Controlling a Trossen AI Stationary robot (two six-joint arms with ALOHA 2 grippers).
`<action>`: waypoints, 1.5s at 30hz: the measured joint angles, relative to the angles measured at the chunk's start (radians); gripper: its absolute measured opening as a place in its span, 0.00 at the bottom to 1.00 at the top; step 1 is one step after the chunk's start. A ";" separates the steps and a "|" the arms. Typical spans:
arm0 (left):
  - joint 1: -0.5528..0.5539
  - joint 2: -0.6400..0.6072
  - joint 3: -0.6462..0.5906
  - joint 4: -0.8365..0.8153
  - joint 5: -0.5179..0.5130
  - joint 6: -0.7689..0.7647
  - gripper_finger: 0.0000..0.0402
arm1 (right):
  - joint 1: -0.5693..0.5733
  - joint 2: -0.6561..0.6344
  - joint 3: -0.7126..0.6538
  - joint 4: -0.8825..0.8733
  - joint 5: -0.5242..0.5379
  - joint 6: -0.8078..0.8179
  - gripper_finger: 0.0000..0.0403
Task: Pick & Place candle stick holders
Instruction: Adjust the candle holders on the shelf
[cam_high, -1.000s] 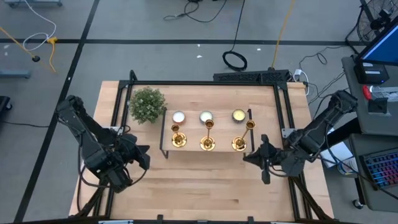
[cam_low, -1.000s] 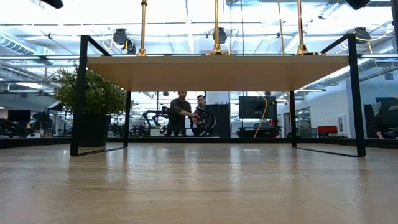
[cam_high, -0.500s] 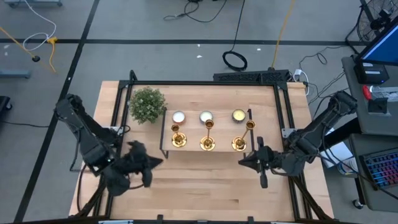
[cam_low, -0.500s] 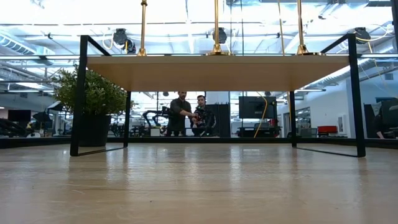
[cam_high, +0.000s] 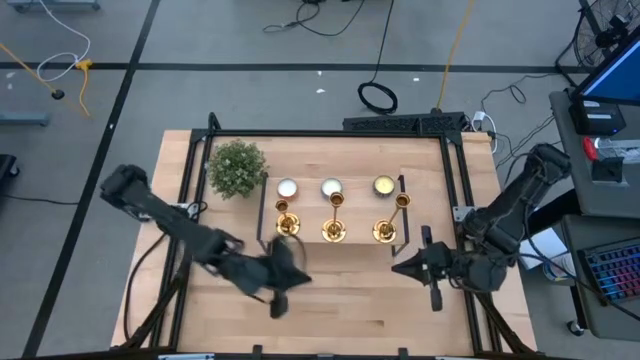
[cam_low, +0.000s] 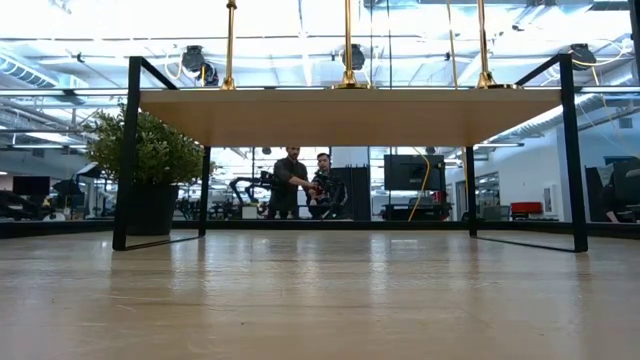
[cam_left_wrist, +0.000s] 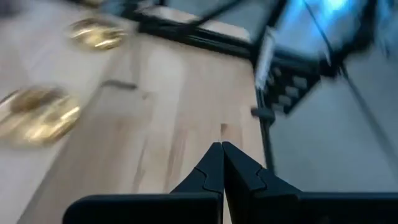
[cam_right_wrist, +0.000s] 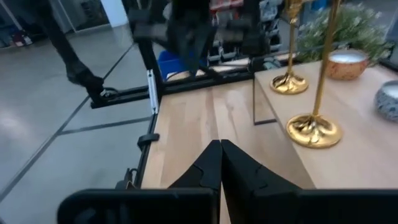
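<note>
Item: three shiny brass candle stick holders (cam_high: 334, 229), flared bases, thin stems, standing in a row on a low black-framed wooden shelf (cam_high: 310, 242), untouched.

Left tool (cam_high: 283, 283): fingers pressed together, empty, just short of the shelf's front edge, leftmost holder (cam_high: 286, 224) ahead.

Right tool (cam_high: 422, 268): likewise closed, empty, beside the shelf's right end.

Handling: judged that the tool should spread before approach, then close on a stem low down, lifting straight.

Clearance: bare light wooden tabletop (cam_high: 350, 315) behind both tools; shelf posts, pale tealights (cam_high: 331, 188) and bushy green plant (cam_high: 238, 168) crowd the far side.
</note>
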 joint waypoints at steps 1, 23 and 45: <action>0.006 0.033 0.000 0.042 0.032 0.089 0.00 | 0.012 -0.002 0.000 0.000 0.021 0.000 0.00; 0.136 0.196 0.063 0.180 -0.220 0.462 0.00 | 0.048 -0.006 0.000 -0.011 0.088 -0.011 0.00; 0.187 0.267 0.230 -0.049 -0.371 0.517 0.00 | 0.044 -0.006 0.000 -0.008 0.087 -0.003 0.00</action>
